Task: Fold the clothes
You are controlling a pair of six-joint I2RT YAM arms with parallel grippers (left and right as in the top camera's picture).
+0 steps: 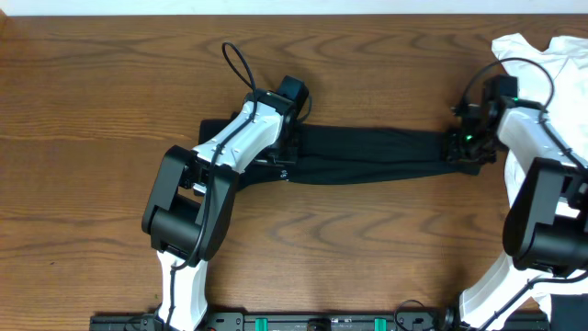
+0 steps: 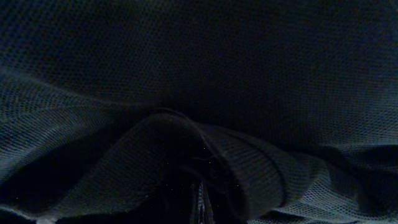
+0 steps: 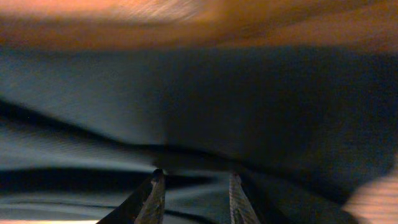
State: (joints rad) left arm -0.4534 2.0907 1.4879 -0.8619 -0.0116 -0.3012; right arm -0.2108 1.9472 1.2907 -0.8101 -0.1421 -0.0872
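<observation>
Though both on the black garment, left gripper and right gripper finger state unclear; white clothes beyond.

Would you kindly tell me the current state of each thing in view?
black garment, pulled into a long band across the table.
white clothes, crumpled heap at the table's far right corner.
left gripper, buried in the garment; jaws hidden.
right gripper, part open over the garment.

Garment on table, clothes pile right
</observation>
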